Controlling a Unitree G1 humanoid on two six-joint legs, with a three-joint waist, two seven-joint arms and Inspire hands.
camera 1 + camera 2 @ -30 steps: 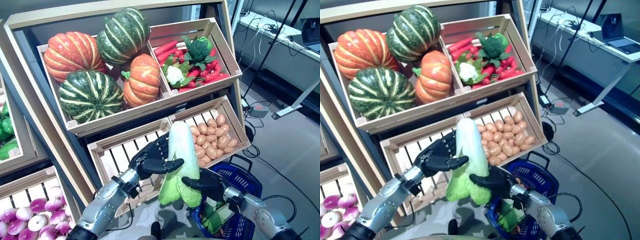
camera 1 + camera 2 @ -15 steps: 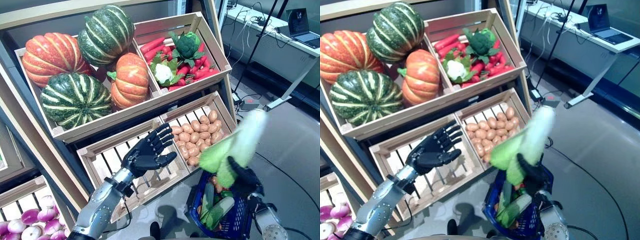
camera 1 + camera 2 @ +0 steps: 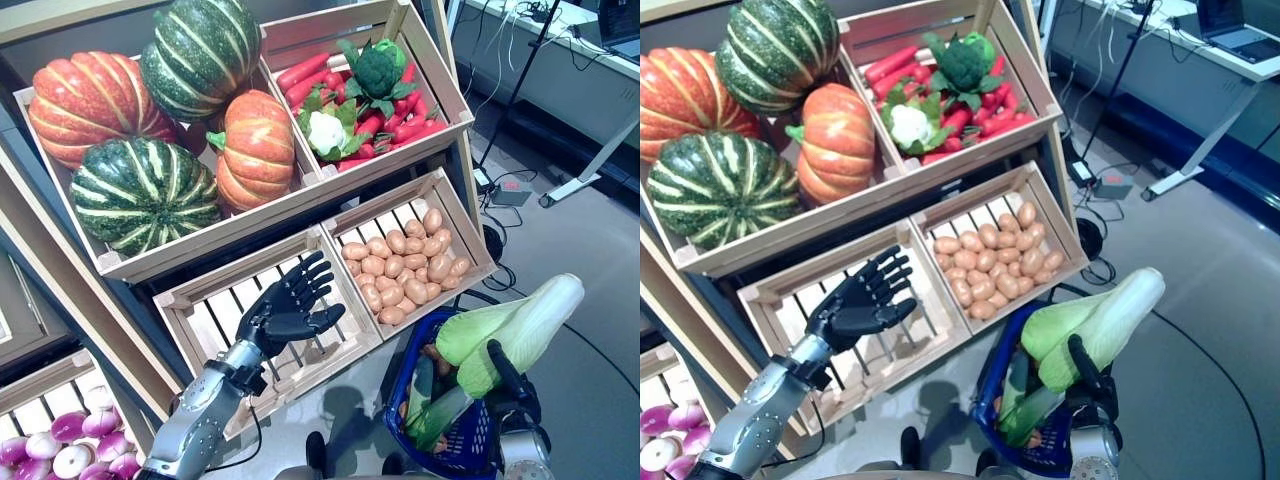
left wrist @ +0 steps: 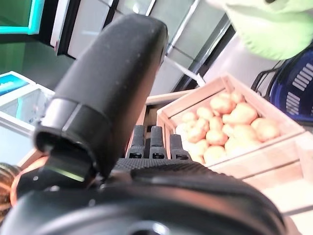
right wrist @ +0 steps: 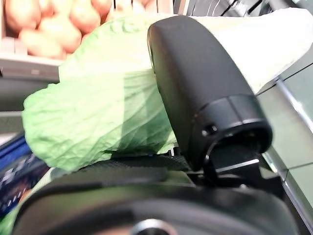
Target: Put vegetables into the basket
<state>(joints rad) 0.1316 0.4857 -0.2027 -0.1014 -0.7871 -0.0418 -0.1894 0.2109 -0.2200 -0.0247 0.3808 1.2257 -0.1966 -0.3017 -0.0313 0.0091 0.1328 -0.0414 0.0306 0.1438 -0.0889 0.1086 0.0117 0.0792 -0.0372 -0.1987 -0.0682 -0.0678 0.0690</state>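
Green leaves hide most of the right robot hand (image 3: pixel 507 372) clamped on the cabbage (image 3: pixel 512 331), which slants over the basket (image 3: pixel 470 445), white end up-right. The left robot hand (image 3: pixel 283 308) is spread open.

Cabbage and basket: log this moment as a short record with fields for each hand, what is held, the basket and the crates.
held item: cabbage, lying slantwise above the basket
right hand: right hand curled round the cabbage
left hand: left hand open, holding nothing, above the bare slatted crate
basket: blue basket on the floor, green vegetables already inside
potato crate: potatoes, beside the bare crate
upper crates: pumpkins; red vegetables with broccoli and cauliflower
task state: cabbage not yet in the basket
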